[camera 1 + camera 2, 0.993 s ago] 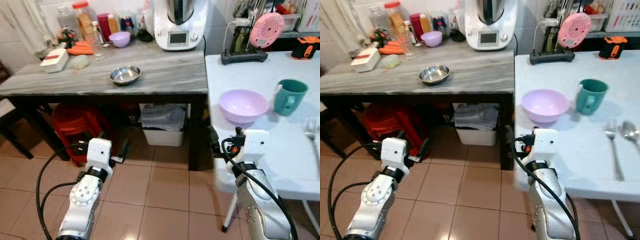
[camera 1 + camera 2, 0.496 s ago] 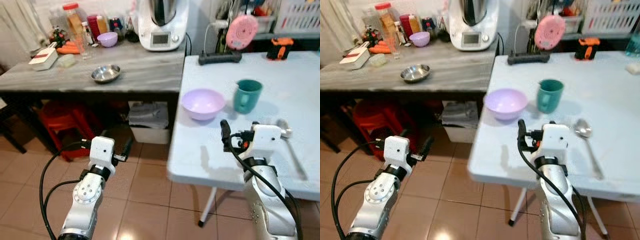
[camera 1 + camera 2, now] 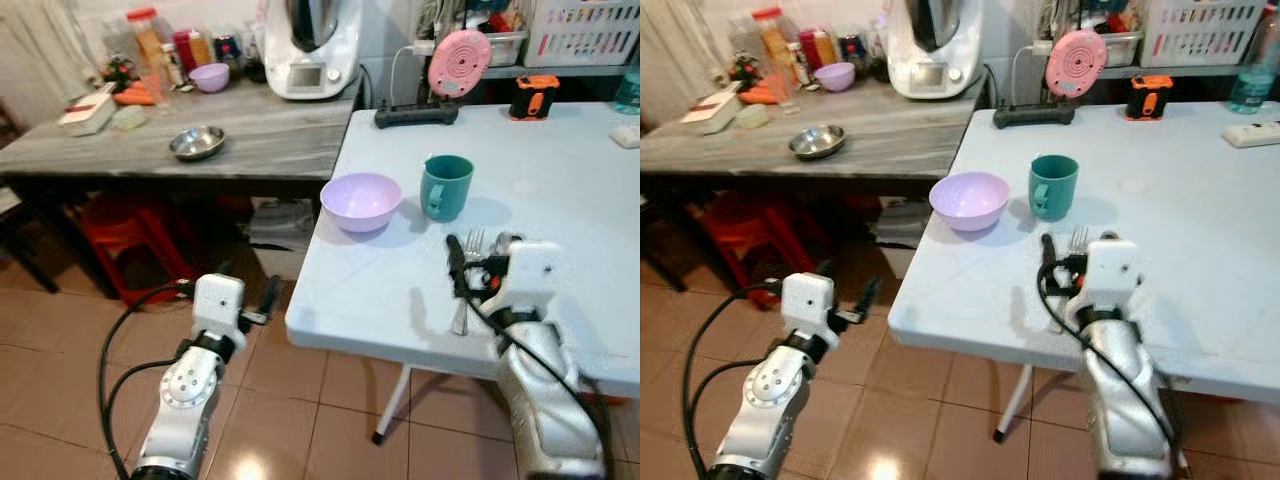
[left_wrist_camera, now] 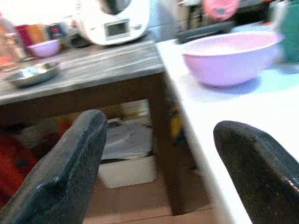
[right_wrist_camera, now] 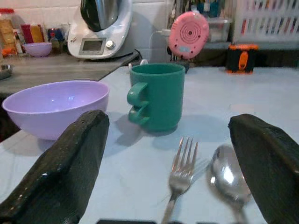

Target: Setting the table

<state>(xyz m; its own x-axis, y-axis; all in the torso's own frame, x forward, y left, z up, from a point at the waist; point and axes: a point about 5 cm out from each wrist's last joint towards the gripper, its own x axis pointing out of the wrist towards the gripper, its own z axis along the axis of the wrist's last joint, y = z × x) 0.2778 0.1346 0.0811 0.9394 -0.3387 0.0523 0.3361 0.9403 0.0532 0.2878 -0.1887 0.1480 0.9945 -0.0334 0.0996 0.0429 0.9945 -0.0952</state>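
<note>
fork (image 5: 180, 186) and spoon (image 5: 228, 176) side by side on white table (image 3: 560, 190), near me, before green mug (image 3: 445, 187) and purple bowl (image 3: 361, 200) | my right gripper (image 5: 173, 163) wide open, empty, just above fork | my left gripper (image 4: 163, 154) open, empty, beside table edge

Between two spread black fingers (image 5: 60, 172), a fork (image 5: 180, 175) and a spoon (image 5: 227, 175) lie side by side on the pale table (image 5: 280, 98). Beyond them stands a green mug (image 5: 156, 95), with a lilac bowl (image 5: 53, 105) next to it. A white kitchen machine (image 5: 100, 28) and a pink round object (image 5: 188, 35) stand further back
</note>
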